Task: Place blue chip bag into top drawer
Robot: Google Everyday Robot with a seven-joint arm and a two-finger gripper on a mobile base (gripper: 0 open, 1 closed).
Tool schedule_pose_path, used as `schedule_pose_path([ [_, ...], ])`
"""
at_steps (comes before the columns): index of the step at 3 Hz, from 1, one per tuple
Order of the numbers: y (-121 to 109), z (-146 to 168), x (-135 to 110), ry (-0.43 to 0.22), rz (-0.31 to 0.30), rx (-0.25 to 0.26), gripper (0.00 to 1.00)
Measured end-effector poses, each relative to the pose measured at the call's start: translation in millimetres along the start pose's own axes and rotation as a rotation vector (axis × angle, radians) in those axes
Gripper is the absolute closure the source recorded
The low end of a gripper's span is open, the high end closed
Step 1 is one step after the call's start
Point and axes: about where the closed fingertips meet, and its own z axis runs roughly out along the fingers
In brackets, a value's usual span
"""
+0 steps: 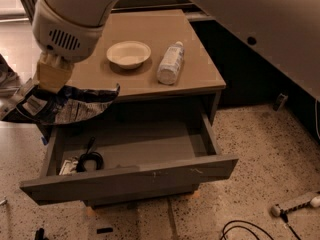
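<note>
The blue chip bag (62,105) is a crinkly navy bag with white patches, held in the air at the left, above the left end of the open top drawer (131,176). My gripper (49,79) hangs from the big white wrist and is shut on the bag's upper edge. The drawer is pulled out wide, with a plain flat grey front. The bag's left end sticks out past the drawer's left side.
A black coiled cable (89,161) and a small packet (66,167) lie in the drawer's left end. A white bowl (128,53) and a white plastic bottle (170,63) sit on the cabinet top (195,79). Cables and a small tool (295,204) lie on the floor at the right.
</note>
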Motion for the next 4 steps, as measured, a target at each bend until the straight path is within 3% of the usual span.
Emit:
schedule_pose_path([
  [1,32.3,-7.5,8.0,-0.001,0.104,0.024,1.0],
  [2,43.1,0.9,34.3,-0.02,0.16,0.057,1.0],
  [3,36.0,28.6,70.3,-0.061,0.152,0.076,1.0],
  [4,36.1,28.6,70.4,-0.06,0.152,0.076,1.0],
])
